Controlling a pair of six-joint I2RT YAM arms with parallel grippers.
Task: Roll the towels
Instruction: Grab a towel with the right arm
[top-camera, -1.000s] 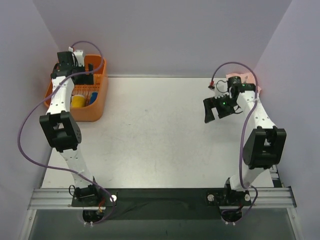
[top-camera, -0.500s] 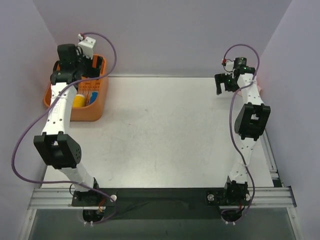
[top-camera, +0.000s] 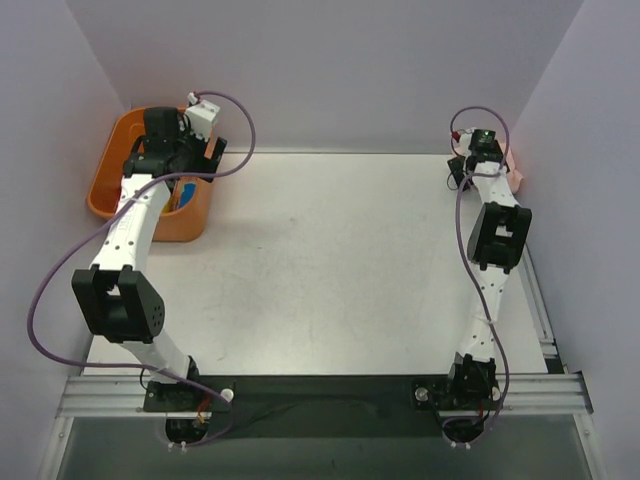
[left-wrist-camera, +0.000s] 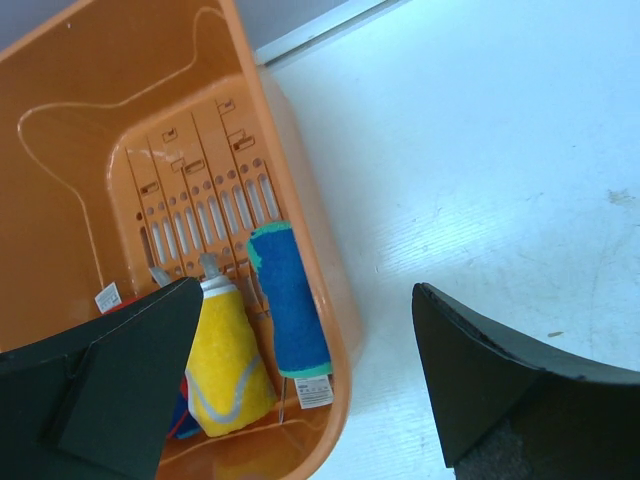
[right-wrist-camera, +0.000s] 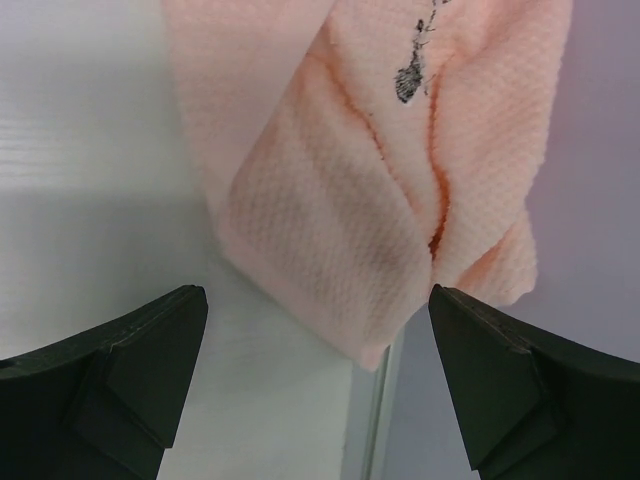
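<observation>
The pink towel (right-wrist-camera: 340, 220) was seen straight ahead of the right gripper (right-wrist-camera: 316, 292), centred in the gap between its jaws. It was bunched in loose folds at the table (right-wrist-camera: 80, 150) edge, with the wall (right-wrist-camera: 600, 200) just past the gripper's right finger. The folds, and so the long axis, ran away from the gripper and slanted toward its right finger, roughly crosswise to the jaw line. The right arm was judged much the nearer to it. The right jaws were spread wide, with nothing held or touched.

The left gripper (left-wrist-camera: 306, 288), equally wide and empty, was hung above the orange basket (left-wrist-camera: 90, 120). There the blue and green towel (left-wrist-camera: 290, 300) lay below its gap, seemingly rolled already, lengthwise away from the gripper and just beside a yellow cloth (left-wrist-camera: 225, 350).
</observation>
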